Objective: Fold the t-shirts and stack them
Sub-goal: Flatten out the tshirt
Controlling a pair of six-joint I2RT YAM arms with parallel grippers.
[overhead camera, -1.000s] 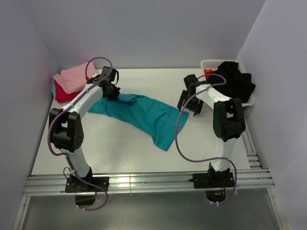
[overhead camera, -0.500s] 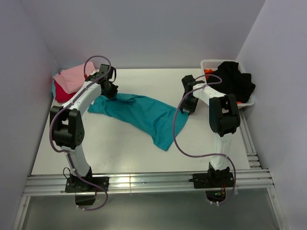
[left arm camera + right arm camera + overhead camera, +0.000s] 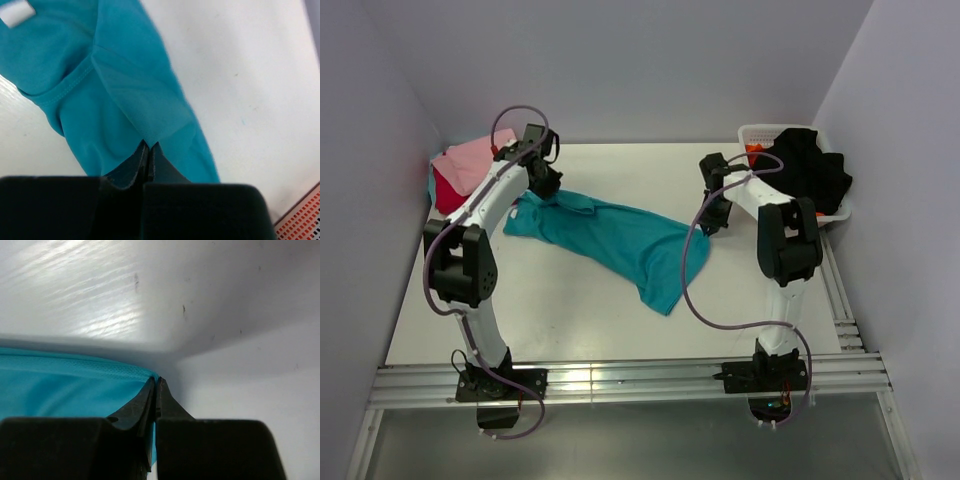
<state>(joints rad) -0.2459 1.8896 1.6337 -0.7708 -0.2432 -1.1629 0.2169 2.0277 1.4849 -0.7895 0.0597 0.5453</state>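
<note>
Teal shirt (image 3: 620,240): centre of the overhead view, partly on the table (image 3: 570,320) with its upper-left end held up, open and rumpled, not yet folded.
Long axis: runs from upper left to lower right in the overhead view. The neck end, with its white tag (image 3: 15,12), seems to point upper left, and the hem lower right.
Left gripper (image 3: 149,146): closed, pinching a fold of teal cloth at the upper-left end.
Right gripper (image 3: 156,382): closed on the hem corner at the shirt's right edge.
Done: a pink shirt (image 3: 470,160) sits on a red shirt (image 3: 450,195) at the upper left, beside the wall. They look like the start of the stack, though how neatly they are folded cannot be told.
Left: the teal shirt needs folding and stacking. A black shirt (image 3: 810,170) and an orange shirt (image 3: 753,150) lie heaped in the basket (image 3: 752,131) at the upper right.
Stage: probably about two of five done, with the third shirt gripped at both ends for spreading.
</note>
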